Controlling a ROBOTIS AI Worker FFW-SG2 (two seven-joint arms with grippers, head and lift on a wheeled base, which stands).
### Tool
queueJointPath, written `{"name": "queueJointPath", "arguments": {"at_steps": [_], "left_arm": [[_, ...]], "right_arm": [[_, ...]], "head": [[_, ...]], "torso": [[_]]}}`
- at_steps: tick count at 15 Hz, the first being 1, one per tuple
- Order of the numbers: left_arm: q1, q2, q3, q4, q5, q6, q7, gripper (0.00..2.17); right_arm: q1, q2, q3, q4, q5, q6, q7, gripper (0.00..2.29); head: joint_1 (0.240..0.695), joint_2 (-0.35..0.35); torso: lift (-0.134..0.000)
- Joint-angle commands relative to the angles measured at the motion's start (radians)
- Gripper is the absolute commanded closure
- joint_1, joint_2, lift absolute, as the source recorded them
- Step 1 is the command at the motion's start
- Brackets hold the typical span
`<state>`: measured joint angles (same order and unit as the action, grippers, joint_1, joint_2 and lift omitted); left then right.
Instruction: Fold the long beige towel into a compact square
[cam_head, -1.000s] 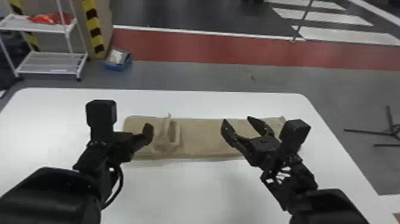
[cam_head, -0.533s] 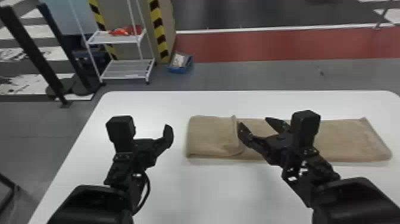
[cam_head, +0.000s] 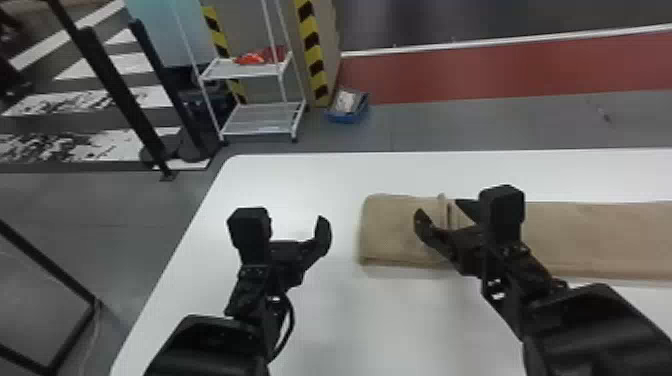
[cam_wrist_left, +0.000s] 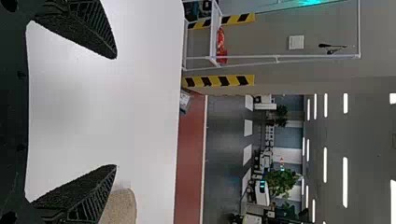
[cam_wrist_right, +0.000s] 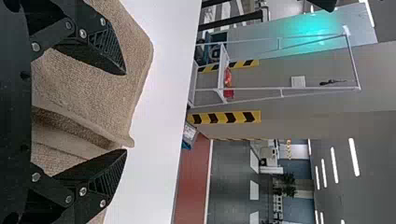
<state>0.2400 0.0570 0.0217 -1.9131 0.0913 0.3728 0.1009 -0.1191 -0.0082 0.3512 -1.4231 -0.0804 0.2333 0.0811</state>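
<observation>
The beige towel (cam_head: 600, 240) lies lengthwise across the white table, its left end doubled over and a raised edge crossing it. My left gripper (cam_head: 292, 247) is left of that end, above bare tabletop; in the left wrist view the left gripper (cam_wrist_left: 115, 112) stands open and empty, the towel's rounded end (cam_wrist_left: 122, 207) beyond one finger. Over the folded part is my right gripper (cam_head: 441, 212), open. In the right wrist view, the right gripper (cam_wrist_right: 125, 112) has its fingers apart above the towel (cam_wrist_right: 93, 79), the raised edge between them; I cannot tell whether they touch the cloth.
The white table (cam_head: 320, 175) has its left edge beside my left arm. Past the far edge stand a white wire shelf (cam_head: 265, 127) with a red item and a blue bin (cam_head: 347, 112) on the floor. Black posts (cam_head: 110, 90) rise at the far left.
The head view has swung left, so the towel appears farther right. Both grippers have shifted left relative to the towel; the left one is now off its end, the right one over the folded part.
</observation>
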Motion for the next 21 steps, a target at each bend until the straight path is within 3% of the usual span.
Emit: {"name": "queueJointPath", "arguments": {"at_steps": [1, 8, 12, 14, 16, 21], "left_arm": [[0.002, 0.003, 0.006, 0.012, 0.001, -0.015, -0.004, 0.04], [0.005, 0.004, 0.007, 0.023, -0.001, -0.021, -0.02, 0.04], [0.005, 0.004, 0.007, 0.023, -0.002, -0.021, -0.026, 0.04], [0.005, 0.004, 0.007, 0.025, -0.002, -0.021, -0.026, 0.04], [0.002, 0.006, 0.007, 0.031, -0.002, -0.021, -0.026, 0.04], [-0.001, 0.006, 0.007, 0.037, -0.004, -0.018, -0.026, 0.04]], "right_arm": [[-0.03, 0.009, 0.023, 0.044, 0.018, 0.005, -0.003, 0.35], [-0.037, 0.009, 0.031, 0.07, 0.048, 0.045, -0.07, 0.36], [-0.053, 0.009, 0.035, 0.082, 0.045, 0.048, -0.067, 0.97], [-0.05, 0.009, 0.04, 0.072, 0.045, 0.048, -0.063, 1.03], [-0.05, 0.009, 0.038, 0.069, 0.045, 0.054, -0.061, 1.36], [0.018, 0.005, 0.043, -0.082, 0.034, 0.073, -0.06, 1.36]], "head": [[0.695, 0.248], [0.695, 0.248], [0.695, 0.244], [0.695, 0.245], [0.695, 0.248], [0.695, 0.254]], "torso": [[-0.119], [-0.119], [-0.119], [-0.119], [-0.119], [-0.119]]}}
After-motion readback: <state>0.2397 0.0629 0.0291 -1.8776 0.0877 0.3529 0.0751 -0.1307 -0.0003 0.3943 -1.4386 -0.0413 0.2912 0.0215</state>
